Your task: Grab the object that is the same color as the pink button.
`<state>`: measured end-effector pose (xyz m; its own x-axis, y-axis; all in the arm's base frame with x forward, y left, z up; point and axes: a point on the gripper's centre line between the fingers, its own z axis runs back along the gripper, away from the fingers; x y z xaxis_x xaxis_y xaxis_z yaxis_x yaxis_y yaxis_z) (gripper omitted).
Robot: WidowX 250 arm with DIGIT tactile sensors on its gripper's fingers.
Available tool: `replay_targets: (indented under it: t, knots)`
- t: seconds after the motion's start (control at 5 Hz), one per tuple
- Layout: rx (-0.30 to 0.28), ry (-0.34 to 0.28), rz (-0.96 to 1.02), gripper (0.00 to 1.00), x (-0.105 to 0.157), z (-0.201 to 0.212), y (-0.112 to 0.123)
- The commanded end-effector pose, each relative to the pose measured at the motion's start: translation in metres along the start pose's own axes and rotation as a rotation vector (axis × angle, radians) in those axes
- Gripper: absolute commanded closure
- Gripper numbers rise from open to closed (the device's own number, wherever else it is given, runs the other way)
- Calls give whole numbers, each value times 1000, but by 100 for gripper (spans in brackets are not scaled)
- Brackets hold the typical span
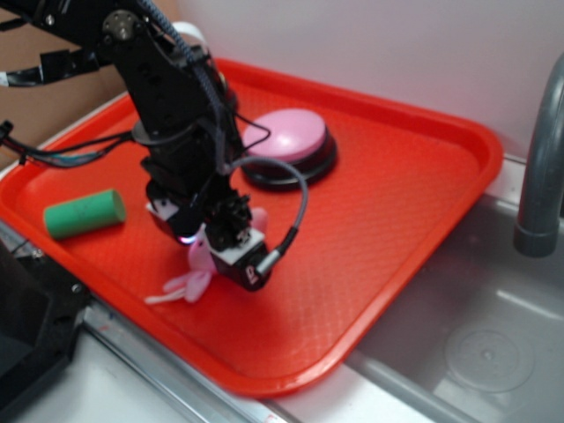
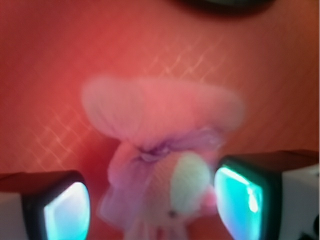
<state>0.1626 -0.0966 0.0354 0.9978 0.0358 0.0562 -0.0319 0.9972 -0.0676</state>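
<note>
Here, closest to you in the wrist view, the gripper (image 2: 152,200) has its two pads (image 2: 67,210) standing on either side of the pink plush toy (image 2: 160,150), the right pad just beside the toy's pale face and the left one with a small gap of red showing between it and the toy's fabric; you cannot tell from this blurred close-up whether the pads are actually pressing on it, so treat the hold as unconfirmed. In the exterior view you see the same gripper (image 1: 216,242) lowered onto the red tray (image 1: 397,220), with the toy (image 1: 196,269) poking out beneath it toward the tray's near edge, its floppy pink parts and a thin pale tail lying flat on the tray surface. Off to the side of the arm, apart from the toy, the green foam cylinder (image 1: 85,213) lies on its side on the tray. Farther back, behind the gripper and partly covered by the arm's cable, you find the pink button (image 1: 291,141) with its glossy dome on a black base, sitting on the tray well clear of the toy. Beyond the tray's far corner stands a grey faucet (image 1: 542,167) over the metal sink (image 1: 476,335).
</note>
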Motion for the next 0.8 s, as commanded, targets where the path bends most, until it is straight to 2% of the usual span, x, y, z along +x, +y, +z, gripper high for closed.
replay_targets:
  t: [0.0, 0.2, 0.4, 0.6]
  knots:
    - [-3, -35, 33, 100, 0, -3, 0]
    - [29, -66, 62, 100, 2, 6, 1]
    - [13, -61, -2, 100, 6, 37, -3]
    - [-75, -54, 49, 100, 16, 81, 10]
